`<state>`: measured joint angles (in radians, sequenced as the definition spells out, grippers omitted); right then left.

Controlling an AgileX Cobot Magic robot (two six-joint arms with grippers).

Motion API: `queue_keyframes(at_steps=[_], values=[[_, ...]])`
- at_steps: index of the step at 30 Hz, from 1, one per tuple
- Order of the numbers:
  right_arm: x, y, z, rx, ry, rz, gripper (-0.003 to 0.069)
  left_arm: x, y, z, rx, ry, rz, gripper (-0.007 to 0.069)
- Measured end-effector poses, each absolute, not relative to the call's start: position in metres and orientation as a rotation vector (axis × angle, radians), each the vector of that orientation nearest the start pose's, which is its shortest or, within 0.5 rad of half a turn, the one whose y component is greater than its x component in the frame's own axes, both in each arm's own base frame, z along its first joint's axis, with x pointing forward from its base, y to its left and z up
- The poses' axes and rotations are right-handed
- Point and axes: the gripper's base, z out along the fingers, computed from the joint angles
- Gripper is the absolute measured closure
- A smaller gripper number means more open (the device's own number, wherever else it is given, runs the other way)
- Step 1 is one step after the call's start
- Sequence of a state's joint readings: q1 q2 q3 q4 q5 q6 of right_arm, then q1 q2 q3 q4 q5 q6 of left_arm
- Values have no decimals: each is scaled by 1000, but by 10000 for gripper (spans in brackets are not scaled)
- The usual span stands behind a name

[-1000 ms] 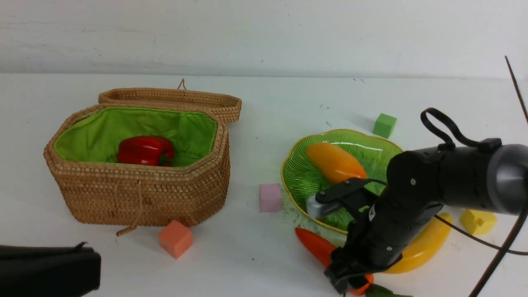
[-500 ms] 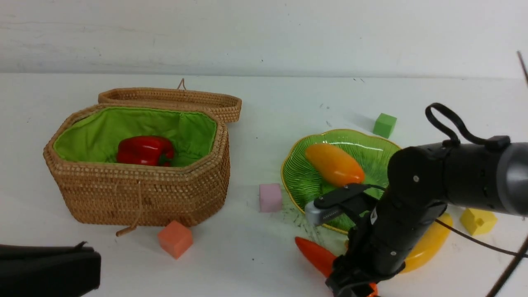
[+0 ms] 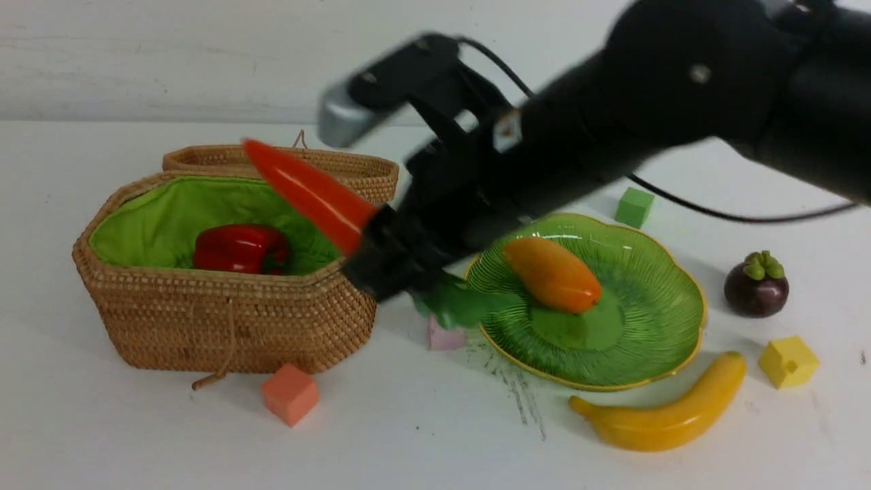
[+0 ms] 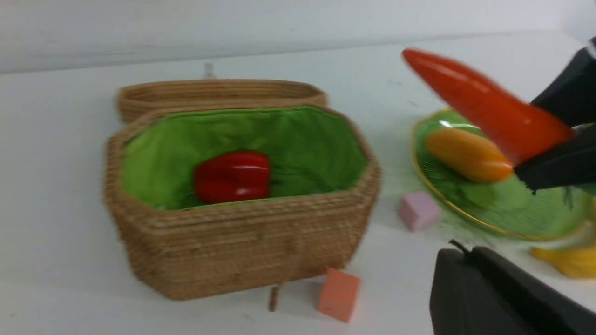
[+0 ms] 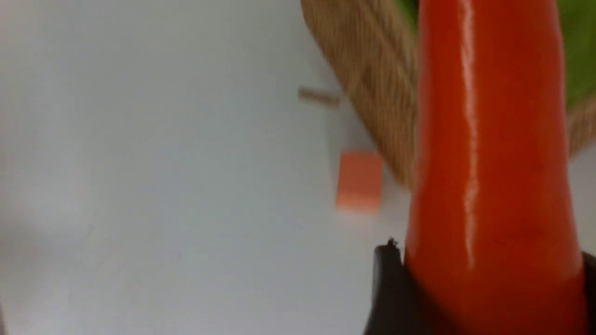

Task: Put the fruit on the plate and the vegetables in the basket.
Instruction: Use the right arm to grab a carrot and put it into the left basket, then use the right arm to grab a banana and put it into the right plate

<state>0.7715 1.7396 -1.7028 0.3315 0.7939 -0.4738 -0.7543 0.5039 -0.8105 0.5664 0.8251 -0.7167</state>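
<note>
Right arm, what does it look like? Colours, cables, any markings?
The right arm is matte black with rounded joint housings. A thin black cable trails from it. A grey box sits near the wrist, beside a small white label.

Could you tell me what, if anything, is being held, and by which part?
The right gripper holds the carrot by its thick end, next to the leaves; its pointed tip sticks out toward the basket.

The right pincer [image 5: 486,291] grips the carrot [image 5: 489,177] (blurred basket [image 5: 372,70] and orange cube [image 5: 358,179] lie beyond).
</note>
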Motion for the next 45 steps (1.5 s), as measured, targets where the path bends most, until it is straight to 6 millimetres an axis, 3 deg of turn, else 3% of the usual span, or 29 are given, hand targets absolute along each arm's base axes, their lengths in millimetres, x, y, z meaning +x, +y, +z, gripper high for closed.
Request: queue_keyframes(at_steps=[1, 3, 7, 11, 15, 18, 20, 23, 27, 30, 32, 34, 36, 37, 38, 41, 45], values=[[275, 297, 372, -1228, 1965, 544, 263, 78, -23, 381, 132, 1901, -337, 638], [299, 326, 371, -1259, 1867, 526, 263, 79, -17, 380, 62, 1910, -294, 638], [334, 360, 353, -1260, 1801, 505, 263, 79, -15, 379, 33, 1924, -278, 638], [361, 383, 324, -1260, 1773, 460, 263, 79, -15, 378, 27, 1932, -278, 638], [371, 390, 306, -1270, 1772, 423, 257, 79, -15, 378, 30, 1935, -278, 638], [373, 390, 304, -1258, 1790, 410, 158, 79, -15, 378, 36, 1937, -278, 638], [372, 389, 307, -1247, 1798, 405, 32, 79, -16, 378, 37, 1937, -282, 638], [366, 382, 318, -1267, 1821, 394, -11, 79, -17, 379, 46, 1930, -296, 638], [342, 358, 358, -1281, 1940, 403, 21, 79, -20, 380, 64, 1916, -333, 638], [315, 328, 397, -1237, 2081, 396, 121, 77, -25, 381, 124, 1907, -375, 638], [299, 309, 424, -1138, 2133, 402, 238, 75, -31, 381, 183, 1907, -437, 638], [285, 291, 443, -1052, 2158, 394, 401, 71, -39, 380, 255, 1921, -520, 638], [279, 281, 449, -1017, 2169, 376, 492, 68, -42, 379, 301, 1929, -554, 638], [269, 267, 452, -978, 2196, 342, 608, 65, -47, 378, 376, 1931, -586, 638], [265, 258, 449, -956, 2225, 300, 641, 63, -49, 378, 407, 1932, -603, 638], [243, 217, 449, -864, 2286, 202, 670, 58, -54, 377, 504, 1924, -649, 638], [225, 139, 419, -567, 2463, 45, 650, 54, -58, 378, 579, 1904, -687, 638]])
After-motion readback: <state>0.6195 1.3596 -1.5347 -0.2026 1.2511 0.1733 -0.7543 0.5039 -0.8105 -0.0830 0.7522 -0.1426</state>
